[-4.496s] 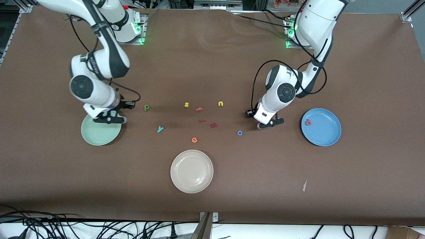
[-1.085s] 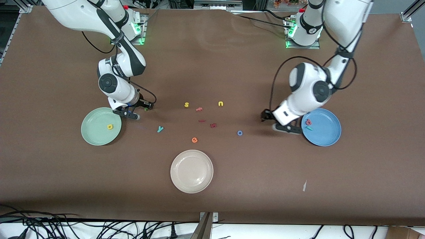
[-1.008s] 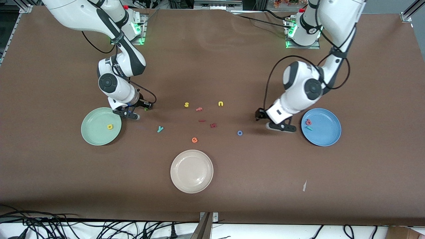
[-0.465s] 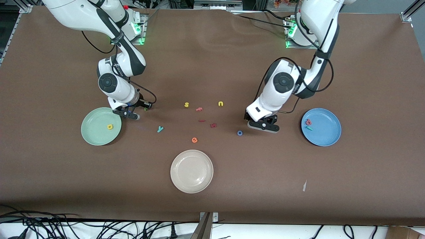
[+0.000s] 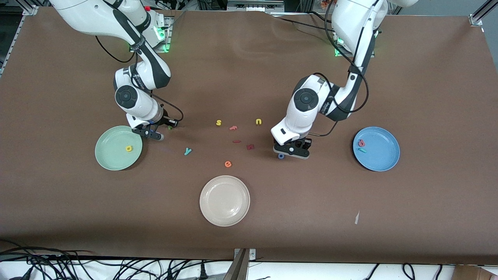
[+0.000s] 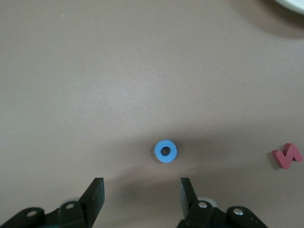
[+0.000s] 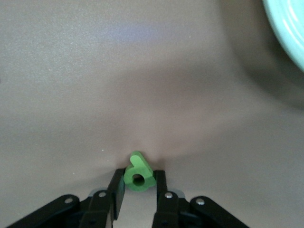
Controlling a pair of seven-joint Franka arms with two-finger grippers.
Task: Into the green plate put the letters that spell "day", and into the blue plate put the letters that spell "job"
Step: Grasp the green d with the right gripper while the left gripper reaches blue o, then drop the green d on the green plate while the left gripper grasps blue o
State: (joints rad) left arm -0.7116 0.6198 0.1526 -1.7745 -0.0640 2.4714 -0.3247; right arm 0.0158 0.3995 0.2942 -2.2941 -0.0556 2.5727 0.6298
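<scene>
My right gripper (image 7: pixel 138 187) is down at the table beside the green plate (image 5: pixel 113 159), with its fingers pressed on both sides of the dark green "d" (image 7: pixel 138 175). The yellow "a" (image 5: pixel 128 148) lies in that plate. A teal "y" (image 5: pixel 188 151) lies on the table nearer the front camera. My left gripper (image 6: pixel 141 194) hangs open low over the table, and the blue "o" (image 6: pixel 165 151) lies just ahead of its fingertips, not between them. The blue plate (image 5: pixel 383 159) holds the coral "b" (image 5: pixel 361 143) and the teal "j" (image 5: pixel 362 150).
A cream-white plate (image 5: pixel 224 200) sits nearest the front camera. Mid-table lie a yellow "s" (image 5: pixel 218 123), a yellow "u" (image 5: pixel 258 121), an orange "e" (image 5: pixel 228 164) and dark red letters (image 5: pixel 250 147), one of them close to the "o".
My left arm has swung from the blue plate toward the middle and now hangs over the blue "o". The right gripper's fingers have closed in on the green "d"; that arm has come down to the table.
</scene>
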